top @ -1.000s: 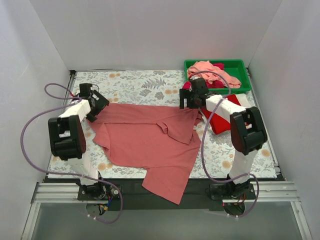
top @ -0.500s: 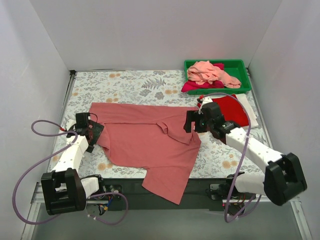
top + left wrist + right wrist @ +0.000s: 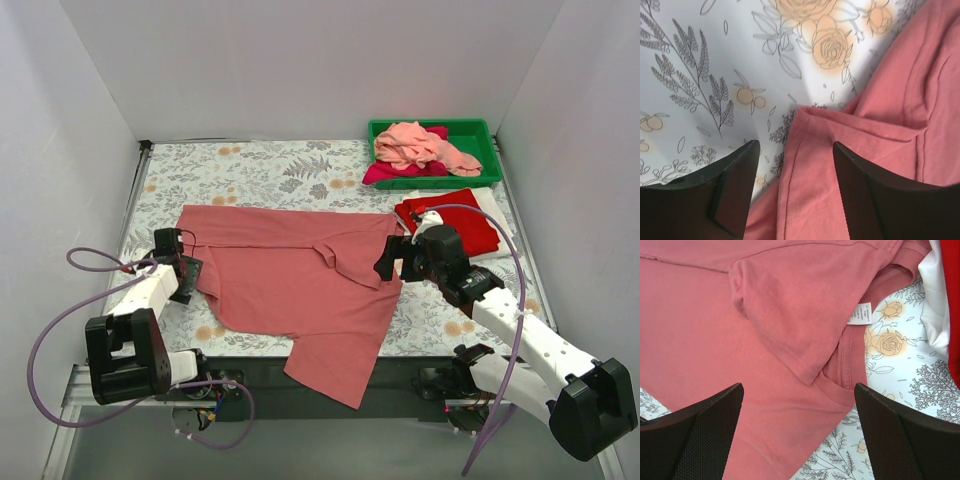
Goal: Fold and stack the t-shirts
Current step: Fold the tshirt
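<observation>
The dusty rose t-shirt lies spread and rumpled on the floral table, its lower part hanging over the near edge. My left gripper is open at its left edge; in the left wrist view its fingers straddle a folded hem corner. My right gripper is open over the shirt's right side; in the right wrist view a sleeve fold, the collar with a white label lie between the wide-open fingers. A folded bright red shirt lies on a white one.
A green bin at the back right holds a salmon pink shirt over a magenta one. White walls close the table on three sides. Purple cables loop beside both arms.
Both arms have drawn back toward the near edge. The right gripper came from beside the bin to the shirt's right side. The left gripper slid down to the shirt's left edge.
</observation>
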Controlling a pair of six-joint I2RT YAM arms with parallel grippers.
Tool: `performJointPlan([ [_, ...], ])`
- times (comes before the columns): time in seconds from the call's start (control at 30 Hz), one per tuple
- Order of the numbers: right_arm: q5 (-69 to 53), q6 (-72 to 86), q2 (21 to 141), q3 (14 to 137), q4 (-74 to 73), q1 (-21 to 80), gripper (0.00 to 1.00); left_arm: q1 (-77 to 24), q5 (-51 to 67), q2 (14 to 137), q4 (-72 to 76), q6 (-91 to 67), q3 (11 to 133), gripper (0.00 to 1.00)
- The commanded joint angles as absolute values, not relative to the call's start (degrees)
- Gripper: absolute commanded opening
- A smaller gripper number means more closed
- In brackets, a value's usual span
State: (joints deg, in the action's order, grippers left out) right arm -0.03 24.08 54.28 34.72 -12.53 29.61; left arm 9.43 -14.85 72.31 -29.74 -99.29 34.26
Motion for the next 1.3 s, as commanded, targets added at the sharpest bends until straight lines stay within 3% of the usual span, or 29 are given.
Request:
performJointPlan([
  [0.0,-0.2,24.3,53.4,34.3,-13.1,29.6,0.98,11.2,-18.0,75.6,-27.6,-99.8,33.4,0.55],
  [0.13,-0.2,25.0,52.5,33.8,-13.2,29.5,0.97,11.8,-14.9,76.0,-24.0,-98.4,32.0,0.33],
  [0.23,-0.3,25.5,52.5,33.4,-13.4,29.6,0.97,11.8,-14.3,74.2,-23.3,-98.1,30.5,0.00],
  [0.43,-0.7,24.8,52.5,33.4,-14.8,29.5,0.97,11.8,-17.0,68.3,-25.5,-100.8,30.0,0.00],
  [0.67,-0.3,23.4,53.3,35.2,-19.2,34.1,0.96,11.8,-29.9,58.8,-44.9,-111.7,38.2,0.00],
  [0.93,1.8,21.8,54.8,37.0,-21.6,53.3,0.94,11.8,-35.2,58.6,-52.3,-114.8,42.0,0.00],
  [1.13,2.4,21.9,56.2,38.3,-27.2,74.1,0.91,11.9,-39.1,62.7,-59.0,-119.1,47.3,0.00],
  [1.2,6.2,22.8,59.3,39.5,-28.9,85.2,0.91,12.0,-40.6,62.2,-59.7,-118.7,48.5,0.00],
  [1.27,7.0,23.2,61.2,40.1,-29.6,88.8,0.90,12.2,-40.9,62.1,-60.6,-118.7,49.0,0.00],
])
